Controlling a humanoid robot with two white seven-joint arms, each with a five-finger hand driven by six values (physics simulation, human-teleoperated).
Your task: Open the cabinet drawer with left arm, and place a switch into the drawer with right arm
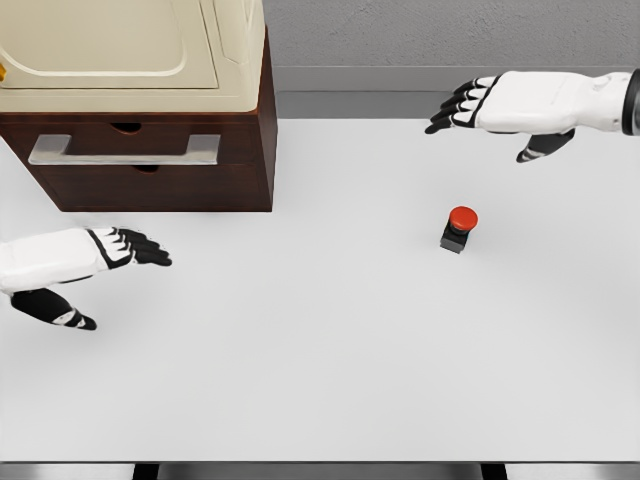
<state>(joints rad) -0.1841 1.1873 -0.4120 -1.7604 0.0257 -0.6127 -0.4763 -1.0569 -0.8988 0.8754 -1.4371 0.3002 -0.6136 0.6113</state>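
A dark brown cabinet (165, 165) stands at the table's back left, its drawer closed, with a grey bar handle (125, 150) across the front. The switch (459, 229), a black base with a red round button, sits upright on the white table right of centre. My left hand (120, 262) hovers open at the left edge, below and in front of the drawer, fingers pointing right. My right hand (480, 115) is open at the upper right, above and behind the switch, fingers pointing left. Neither hand touches anything.
A cream-coloured appliance (130, 50) sits on top of the cabinet. The white table (320, 350) stretches wide in front, with its front edge near the bottom of the view. A grey wall runs behind.
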